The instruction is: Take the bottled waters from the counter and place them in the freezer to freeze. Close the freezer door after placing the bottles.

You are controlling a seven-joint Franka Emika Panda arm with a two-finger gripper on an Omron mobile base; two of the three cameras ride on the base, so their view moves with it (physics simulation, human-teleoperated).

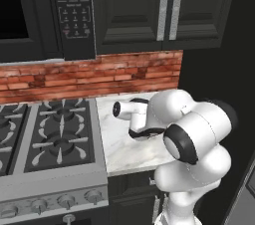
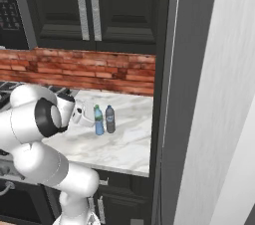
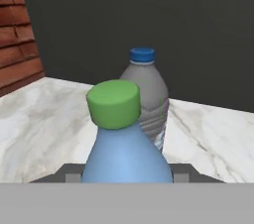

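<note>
- gripper (image 3: 127, 174) sits low over the counter (image 2: 124, 144), its two dark finger tips pressed in on either side of the blue bottle (image 3: 126, 156), so it is closed on that bottle's body.
- from the hand camera, the blue bottle has a green cap (image 3: 113, 103) and stands upright right in front of the lens.
- just behind it, upright as well, stands the grey bottle (image 3: 146, 96) with a blue cap (image 3: 142, 55); whether the two bottles touch, i cannot tell.
- from the right side, the blue bottle (image 2: 98, 120) and the grey bottle (image 2: 110, 119) stand side by side on the marble, the grey one nearer the tall dark panel (image 2: 162, 119) at the counter's right end.
- the white arm (image 2: 45, 134) reaches across the counter from the left, with its hand (image 2: 79, 114) up against the blue bottle.
- from the left side, the arm (image 1: 194, 139) bends low over the counter (image 1: 119, 144) and hides both bottles.
- a red brick wall (image 2: 89, 72) runs along the back of the counter, with black wall cabinets (image 2: 89, 5) above it.
- a black gas stove (image 1: 50, 134) sits to the left of the counter, with a microwave (image 1: 45, 10) above it.
- a pale grey panel (image 2: 219, 119) stands at the far right in the right side view.
</note>
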